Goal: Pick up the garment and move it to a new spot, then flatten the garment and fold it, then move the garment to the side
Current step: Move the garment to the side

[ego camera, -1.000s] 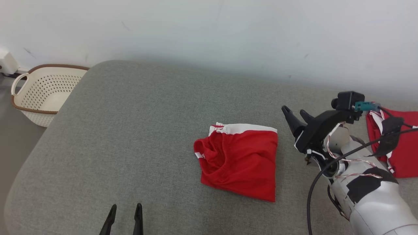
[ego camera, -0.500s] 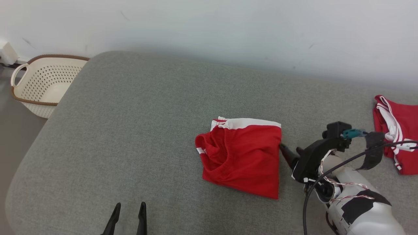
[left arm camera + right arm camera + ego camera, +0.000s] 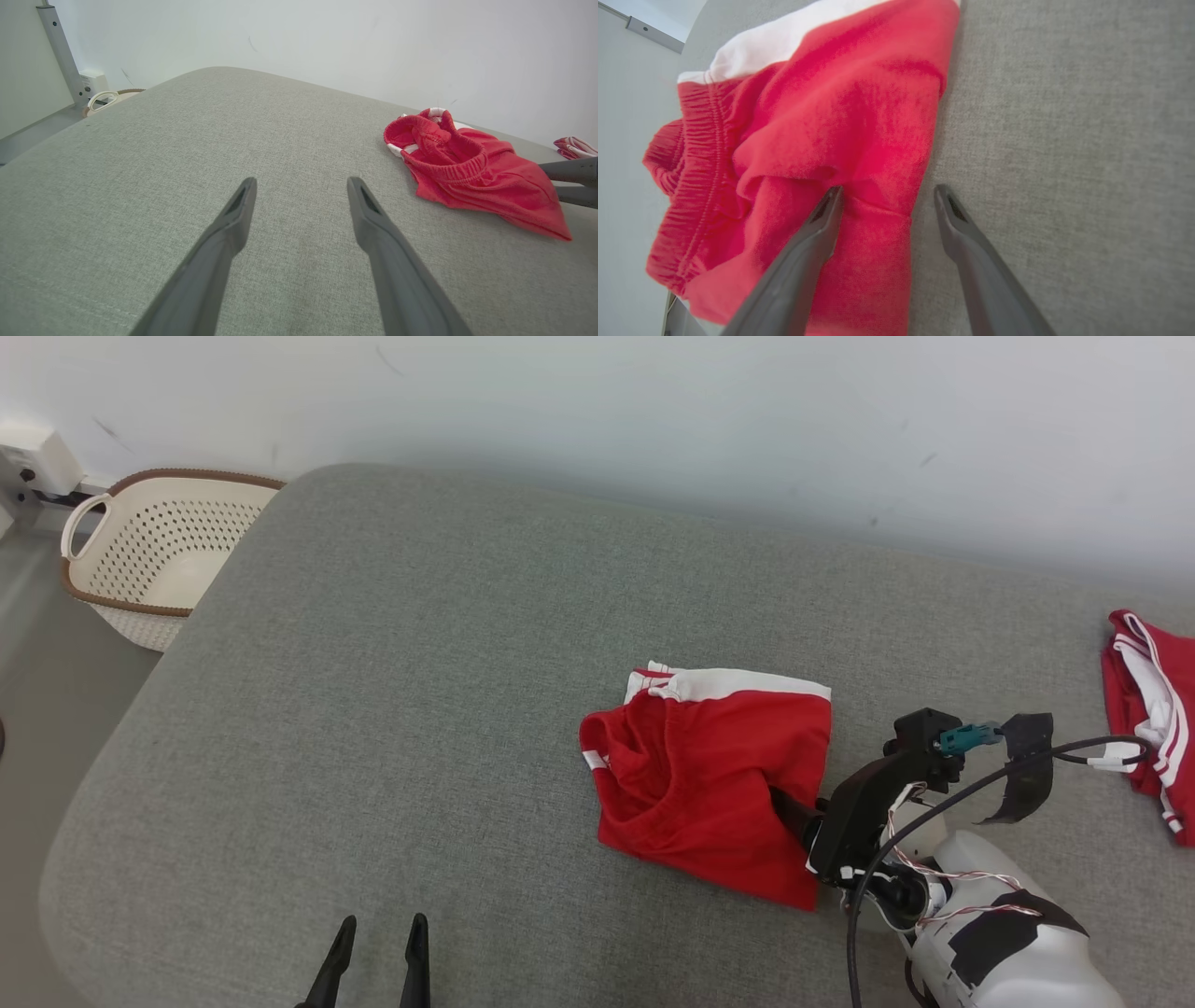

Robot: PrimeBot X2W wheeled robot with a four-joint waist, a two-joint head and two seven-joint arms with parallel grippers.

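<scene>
I see my right pincer [image 3: 887, 192] spread astride one edge of the red shorts [image 3: 709, 765]; left pincer [image 3: 301, 183] spread above grey cushion [image 3: 420, 663].

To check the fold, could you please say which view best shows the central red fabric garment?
The head view: the red fabric garment shows nearly whole from above. The left wrist view sees it low and oblique; the right wrist view, a cropped close-up.
</scene>
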